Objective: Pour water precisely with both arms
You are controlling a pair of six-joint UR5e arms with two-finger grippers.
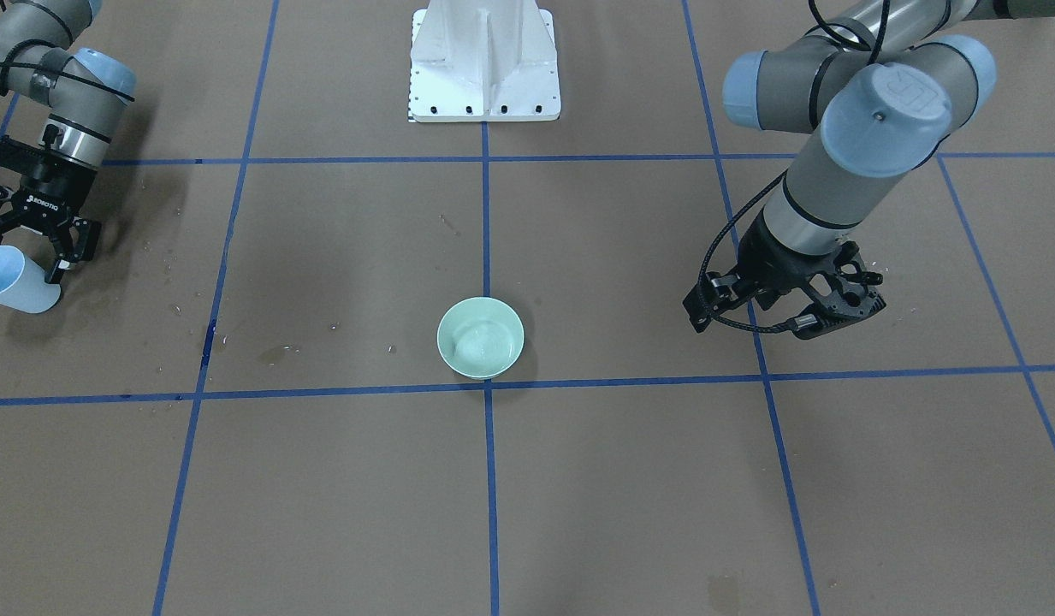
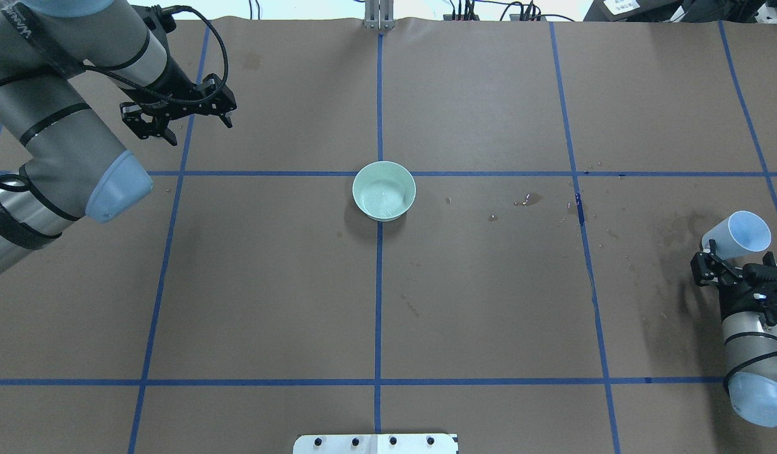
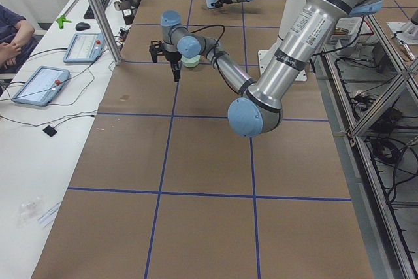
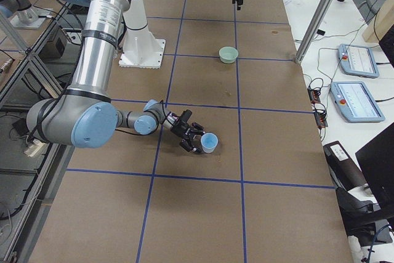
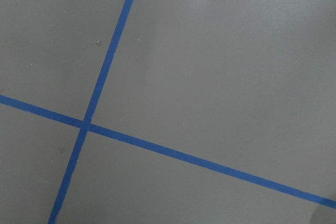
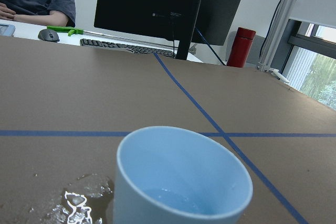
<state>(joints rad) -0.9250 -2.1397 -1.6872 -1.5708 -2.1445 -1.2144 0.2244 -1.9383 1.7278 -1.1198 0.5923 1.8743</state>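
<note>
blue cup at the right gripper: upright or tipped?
Upright. The blue cup stands at the open right gripper, mouth facing up; a little water sits inside.

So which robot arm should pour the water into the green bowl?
Probably the right one: the right gripper is already at the blue cup, water glinting inside. The left gripper hangs empty, away from the green bowl.

One green bowl (image 2: pixel 384 190), one blue cup (image 2: pixel 737 234), two arms, two grippers, one white pedestal (image 1: pixel 485 62)
</note>
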